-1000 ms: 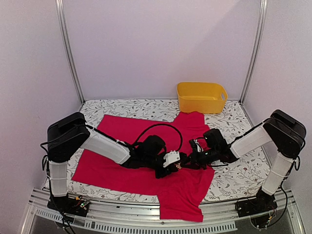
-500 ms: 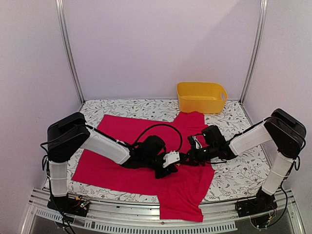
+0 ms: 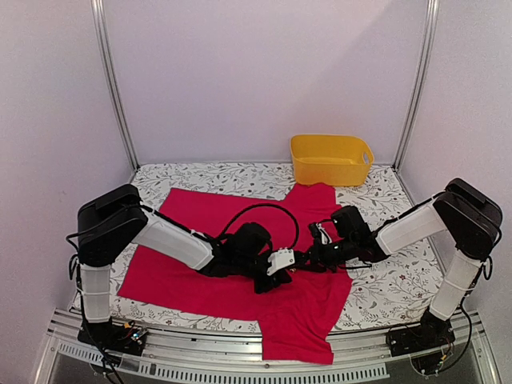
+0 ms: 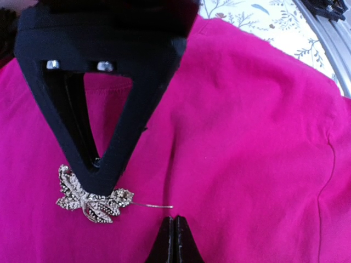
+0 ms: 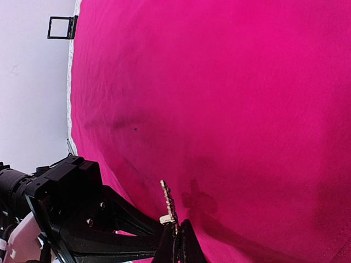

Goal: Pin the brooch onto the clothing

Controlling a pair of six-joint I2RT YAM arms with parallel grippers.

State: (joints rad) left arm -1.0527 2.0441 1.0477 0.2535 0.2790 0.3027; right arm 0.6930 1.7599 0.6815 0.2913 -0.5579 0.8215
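The right gripper (image 5: 176,242) has its jaws clamped on the brooch (image 4: 88,200), which it holds against the red-pink T-shirt (image 4: 247,137), pin pointing sideways along the fabric. The left gripper (image 4: 173,238) has its jaws together, tips just beside the pin's free end; contact with the pin cannot be determined. The T-shirt lies spread on the floral tablecloth (image 3: 384,284). A yellow basket (image 3: 330,158) stands beyond the shirt.

Pale lilac walls (image 3: 264,72) behind + either side of left tool (image 3: 290,262) & right tool (image 3: 299,259); metal uprights (image 3: 112,88) at back corners; floral-cloth worktop (image 3: 384,280) beneath; even light.
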